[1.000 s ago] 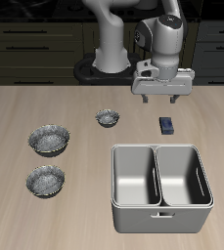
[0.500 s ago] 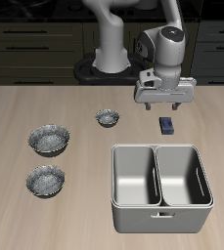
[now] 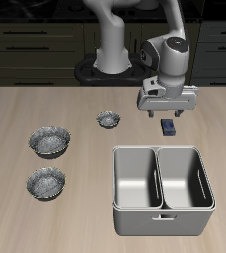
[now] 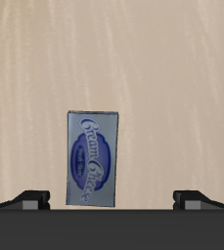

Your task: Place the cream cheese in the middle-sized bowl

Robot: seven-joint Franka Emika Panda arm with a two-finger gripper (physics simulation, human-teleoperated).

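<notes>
I start with the two big speckled bowls. The wider bowl sits farther back, and the middle-sized bowl sits at about six o'clock from it, nearer the front edge of the bench. They look nearly the same, so I go by the rim: the front one looks a little smaller, and I think that is where the food must go. Nothing is in it yet. Next comes the tiny bowl, well apart from both, at about two o'clock from the wider bowl. Then comes my end effector. It hangs just above the cream cheese, which lies flat on the bare bench, at about three o'clock from the tiny bowl. In the wrist view the cream cheese lies between the two fingertips, but closer to one of them. The fingers are spread wide and hold nothing, so they can go down on both sides of the packet. I think I should slide over a bit so the packet sits in the middle before I squeeze. Last is the shiny double tub, at about six o'clock from the cream cheese. I must not bump it when I carry the packet across to the bowl.
</notes>
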